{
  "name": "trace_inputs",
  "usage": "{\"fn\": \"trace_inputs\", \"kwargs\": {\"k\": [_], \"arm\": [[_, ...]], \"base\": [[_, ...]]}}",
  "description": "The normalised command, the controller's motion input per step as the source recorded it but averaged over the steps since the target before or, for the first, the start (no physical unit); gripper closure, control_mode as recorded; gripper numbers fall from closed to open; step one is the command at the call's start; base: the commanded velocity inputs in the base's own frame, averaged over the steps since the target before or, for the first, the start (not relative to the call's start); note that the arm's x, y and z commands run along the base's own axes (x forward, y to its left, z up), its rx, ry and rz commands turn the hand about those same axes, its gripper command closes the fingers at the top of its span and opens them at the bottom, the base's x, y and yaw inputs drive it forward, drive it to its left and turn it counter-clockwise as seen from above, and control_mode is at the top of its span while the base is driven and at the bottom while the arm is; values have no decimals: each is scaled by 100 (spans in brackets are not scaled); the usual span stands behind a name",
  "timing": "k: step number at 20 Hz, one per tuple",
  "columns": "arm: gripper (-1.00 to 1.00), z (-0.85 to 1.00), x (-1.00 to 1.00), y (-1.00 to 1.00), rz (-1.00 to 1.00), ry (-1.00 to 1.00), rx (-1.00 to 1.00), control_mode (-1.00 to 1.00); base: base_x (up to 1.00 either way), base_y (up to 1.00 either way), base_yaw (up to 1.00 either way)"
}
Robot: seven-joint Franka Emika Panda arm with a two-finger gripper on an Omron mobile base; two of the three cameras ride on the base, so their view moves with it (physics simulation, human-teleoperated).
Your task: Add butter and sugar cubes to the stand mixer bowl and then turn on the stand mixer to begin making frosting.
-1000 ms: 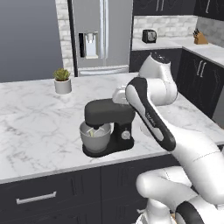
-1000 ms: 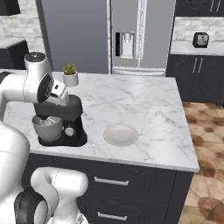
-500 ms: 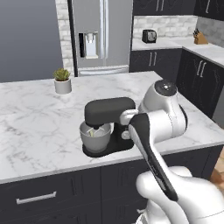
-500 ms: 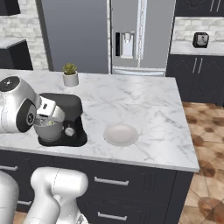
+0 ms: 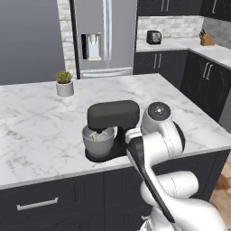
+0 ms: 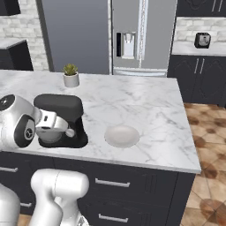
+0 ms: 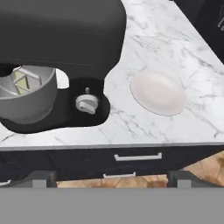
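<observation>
A: Your white marble table [image 6: 145, 106] is an island in a dark-cabinet kitchen, a steel fridge [image 5: 104, 36] behind it. What's hard to read?

B: The stand mixer [image 5: 113, 116] sits near the table's front edge, and the arm covers its right side in the left base view. In the right base view the wrist hides the stand mixer bowl. The hand view gives you the mixer's grey knob [image 7: 87, 104] plainly, just left of centre.

A: And the bowl's contents?

B: The stand mixer bowl [image 7: 27, 98] is cut off at 9 o'clock in the hand view, under the black head. You can see something pale yellow-green [image 7: 21, 80] inside among the whisk wires; whether it's the butter, you can't tell.

A: Gripper?

B: The gripper [image 7: 111, 179] has its jaws wide apart, nothing between them, tips low at 5 and 7 o'clock, off the front edge.

A: Room?

B: Open marble lies at 3 o'clock of the mixer, apart from an empty white plate [image 6: 122, 136]. A small plant pot [image 5: 65, 84] stands well back.
</observation>
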Motion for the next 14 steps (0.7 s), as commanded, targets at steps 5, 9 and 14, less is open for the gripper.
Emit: {"fn": "trace_inputs", "kwargs": {"k": [5,9,14], "arm": [[-100,-35,10,-1,0,4,-9,-100],[-100,-38,30,0,0,11,-9,-100],[-100,-32,42,0,2,11,-8,-100]], "base": [[0,0,0],[0,0,0],[0,0,0]]}}
